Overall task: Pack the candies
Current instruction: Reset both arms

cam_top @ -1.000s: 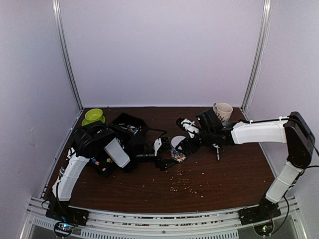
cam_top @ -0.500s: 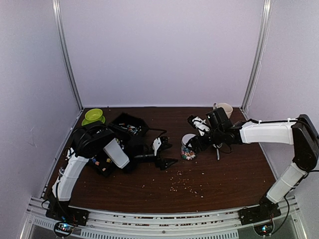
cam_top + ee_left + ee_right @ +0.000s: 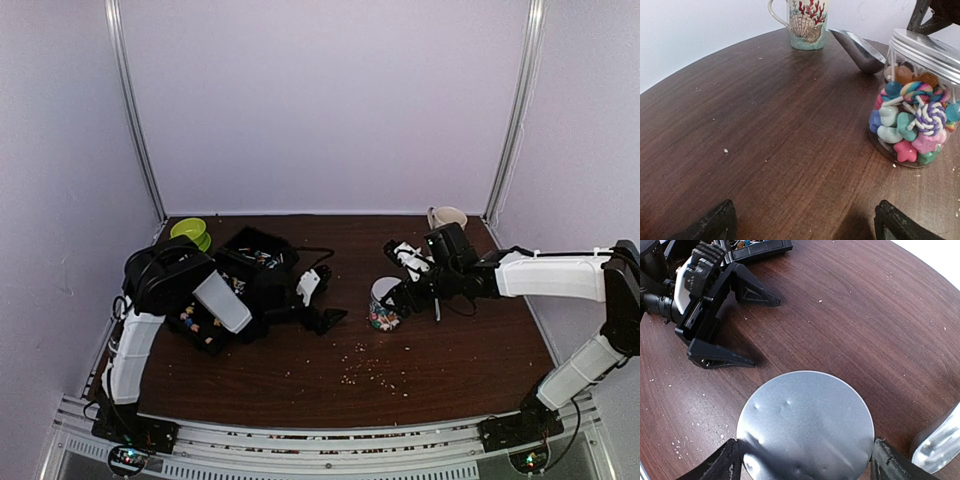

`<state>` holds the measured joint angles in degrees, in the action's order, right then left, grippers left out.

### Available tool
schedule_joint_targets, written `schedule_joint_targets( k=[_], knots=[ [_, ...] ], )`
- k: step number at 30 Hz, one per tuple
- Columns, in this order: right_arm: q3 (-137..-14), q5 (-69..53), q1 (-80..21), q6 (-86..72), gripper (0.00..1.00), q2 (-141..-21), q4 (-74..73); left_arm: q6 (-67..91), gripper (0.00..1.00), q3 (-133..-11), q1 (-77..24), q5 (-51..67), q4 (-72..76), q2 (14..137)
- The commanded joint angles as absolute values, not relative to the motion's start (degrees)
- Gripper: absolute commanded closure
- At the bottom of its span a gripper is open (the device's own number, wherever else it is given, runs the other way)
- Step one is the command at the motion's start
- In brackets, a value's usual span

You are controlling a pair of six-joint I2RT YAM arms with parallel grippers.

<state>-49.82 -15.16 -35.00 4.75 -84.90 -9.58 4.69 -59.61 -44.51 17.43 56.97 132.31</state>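
A lime-green plastic bowl (image 3: pixel 188 231) sits at the far left corner of the dark brown wooden table (image 3: pixel 470 360), beside black plastic trays (image 3: pixel 255 252) holding coloured pieces. The left gripper (image 3: pixel 332 295) lies low over the tabletop, jaws spread wide and empty, pointing right at a clear round jar (image 3: pixel 383 305) with a silver lid. The candies (image 3: pixel 912 125), pastel stars and swirls, fill much of the jar. The right gripper (image 3: pixel 805 460) clasps the lid from above, a finger against each side of its rim. Beyond the jar lie a steel scoop (image 3: pixel 857 50) and a shell-patterned ceramic mug (image 3: pixel 447 217). Pale crumbs (image 3: pixel 375 372) dot the near tabletop.
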Motion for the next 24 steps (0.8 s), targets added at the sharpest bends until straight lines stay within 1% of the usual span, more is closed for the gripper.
schedule_joint_targets(
  k=[1, 4, 8, 14, 17, 21, 24],
  knots=[
    [-48.13, -16.77, -35.07, 5.41, 0.16, -83.38, -11.78, 5.62, 0.02, -60.46, -45.66, 13.49, 49.64, 127.71],
    [-48.05, -17.27, -35.28, 5.28, 0.16, -82.94, -12.03, 6.86, 0.02, -61.02, -46.08, 12.16, 44.66, 125.02],
    [-48.29, -17.95, -36.25, 4.35, 0.16, -83.15, -11.64, 9.73, 0.02, -59.55, -46.86, 9.24, 41.62, 119.24],
    [-50.96, -18.09, -39.52, 3.40, 0.16, -85.54, -11.36, 10.92, 0.02, -60.66, -47.33, 3.51, 26.94, 110.66],
    [-52.23, -17.78, -41.40, 2.78, 0.16, -86.91, -10.82, 11.45, 0.02, -59.34, -47.35, -1.20, 21.24, 105.67],
    [-54.53, -17.85, -43.27, 2.27, 0.16, -88.93, -10.47, 13.28, 0.02, -55.08, -47.33, -8.51, 17.87, 97.87],
    [-56.90, -17.94, -45.04, 2.11, 0.15, -90.78, -10.74, 14.57, 0.02, -55.10, -47.20, -14.18, 9.92, 92.71]
  ],
)
